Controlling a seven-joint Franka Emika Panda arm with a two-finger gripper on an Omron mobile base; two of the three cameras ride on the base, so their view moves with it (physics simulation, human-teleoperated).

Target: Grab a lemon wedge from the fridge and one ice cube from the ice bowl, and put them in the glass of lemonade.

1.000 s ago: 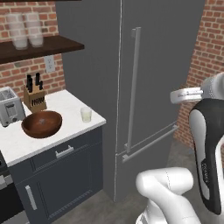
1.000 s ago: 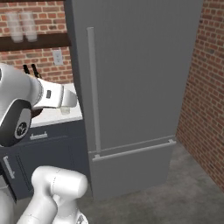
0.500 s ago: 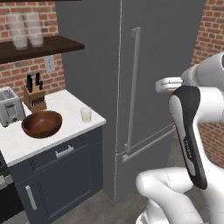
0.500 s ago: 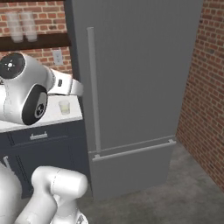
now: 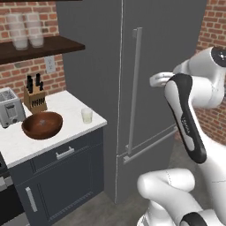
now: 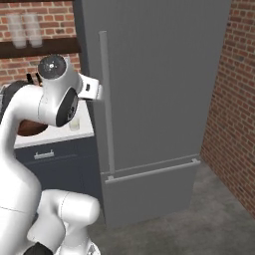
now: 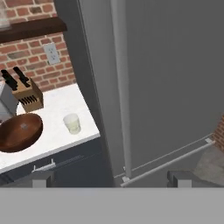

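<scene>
Opening the fridge is judged to be the step in hand: its door is shut, and the long vertical handle is faced by the raised arm. The gripper is held wide open and empty, its two fingertips set well apart at the bottom of the hand view, near the handle but not touching it. The lemon wedge is presumably kept behind the closed door, so its place cannot be told. On the white counter left of the fridge, the glass of lemonade stands upright near the front corner, just beside the ice bowl; no ice cube can be made out in it. For the next move, the open jaws would need to be brought around the handle and closed before the door is pulled.
</scene>
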